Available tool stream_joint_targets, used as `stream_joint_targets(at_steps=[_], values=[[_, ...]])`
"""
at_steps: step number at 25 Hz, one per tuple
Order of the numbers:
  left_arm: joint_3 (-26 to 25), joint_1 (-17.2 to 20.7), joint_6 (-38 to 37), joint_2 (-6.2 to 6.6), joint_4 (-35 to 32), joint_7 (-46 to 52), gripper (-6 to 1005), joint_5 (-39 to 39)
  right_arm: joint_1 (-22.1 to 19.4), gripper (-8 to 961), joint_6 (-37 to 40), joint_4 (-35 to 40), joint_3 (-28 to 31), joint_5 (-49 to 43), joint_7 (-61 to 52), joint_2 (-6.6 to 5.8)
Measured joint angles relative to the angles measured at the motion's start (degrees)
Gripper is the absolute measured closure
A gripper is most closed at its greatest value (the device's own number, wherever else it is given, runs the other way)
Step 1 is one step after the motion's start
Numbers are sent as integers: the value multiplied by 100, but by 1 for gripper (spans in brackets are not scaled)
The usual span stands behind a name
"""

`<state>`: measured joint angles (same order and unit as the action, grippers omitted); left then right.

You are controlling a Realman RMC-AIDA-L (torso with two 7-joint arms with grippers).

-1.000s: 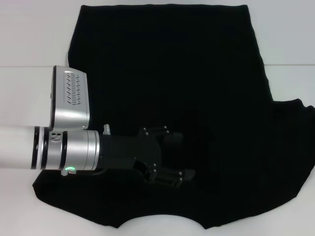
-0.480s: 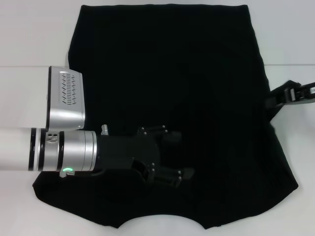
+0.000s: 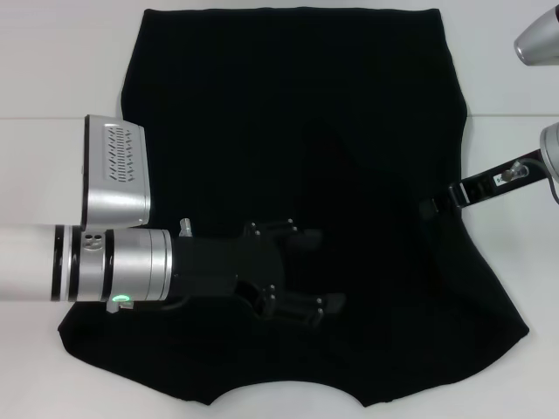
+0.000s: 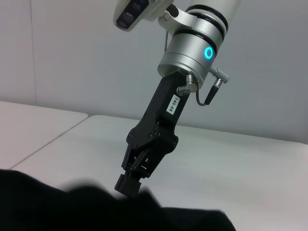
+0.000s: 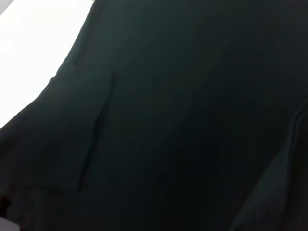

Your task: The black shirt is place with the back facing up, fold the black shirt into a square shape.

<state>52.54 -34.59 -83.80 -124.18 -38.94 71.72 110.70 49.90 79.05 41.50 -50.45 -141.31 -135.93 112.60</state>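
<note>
The black shirt (image 3: pixel 288 113) lies spread flat on the white table, plain side up, and fills most of the head view. My left gripper (image 3: pixel 319 271) reaches in from the left and hovers open over the shirt's lower middle. My right gripper (image 3: pixel 428 208) comes in from the right and is shut on the shirt's right sleeve, which is drawn in over the body. In the left wrist view the right gripper (image 4: pixel 127 184) pinches a raised ridge of the black cloth (image 4: pixel 57 211). Black cloth (image 5: pixel 192 120) fills nearly all of the right wrist view.
The white table (image 3: pixel 52 61) shows bare on both sides of the shirt, with a seam line across it. My left arm's silver wrist housing (image 3: pixel 118 175) overlaps the shirt's left edge. The shirt's neckline curve sits at the near edge.
The right gripper came in from the right, took the outstretched right sleeve and carried it inward over the shirt's body. The left gripper has hardly moved.
</note>
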Motion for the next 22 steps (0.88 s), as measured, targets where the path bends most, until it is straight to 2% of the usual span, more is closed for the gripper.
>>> stream_joint_targets(at_steps=[7, 10, 15, 19, 22], values=[[-16, -4, 20, 8, 0, 0, 53, -6, -68, 893, 15, 13, 210, 36, -3, -23], [-83, -10, 23, 9, -3, 0, 53, -6, -121, 659, 15, 20, 432, 44, 36, -57], [-348, 2, -29, 30, -17, 77, 53, -5, -257, 411, 13, 30, 864, 248, 316, -114], [-496, 44, -82, 88, -121, 574, 53, 41, -476, 323, 40, 4, 983, 873, 689, -124], [-529, 179, -221, 158, -318, 1022, 54, 83, -682, 257, 64, -33, 1009, 1356, 1130, -77]])
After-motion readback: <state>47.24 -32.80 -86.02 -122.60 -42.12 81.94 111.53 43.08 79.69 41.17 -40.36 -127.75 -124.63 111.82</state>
